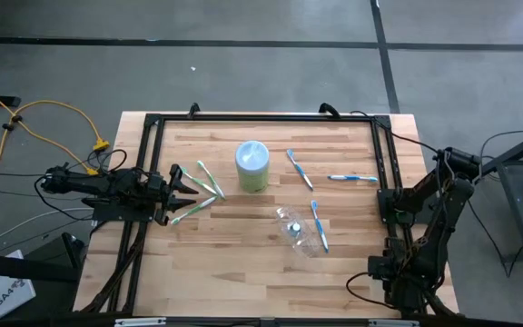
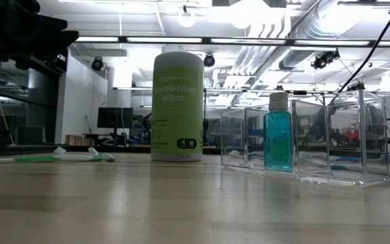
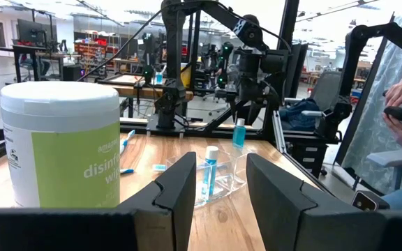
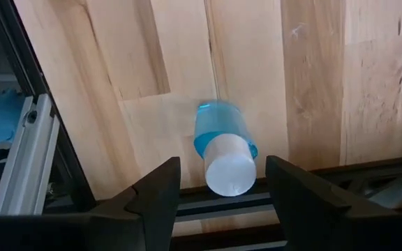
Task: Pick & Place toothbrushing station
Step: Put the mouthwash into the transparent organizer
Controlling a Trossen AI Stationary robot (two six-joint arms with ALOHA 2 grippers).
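Green-white toothbrushes (image 1: 209, 178), light, slim and probably slippery, lie beside the open, empty left end effector (image 1: 187, 183); pinch one mid-handle. Right end effector (image 4: 218, 183) open.

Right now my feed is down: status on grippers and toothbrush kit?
Left gripper open by green toothbrushes. Right gripper open, parked. Clear container untouched. Wipes canister mid-table.
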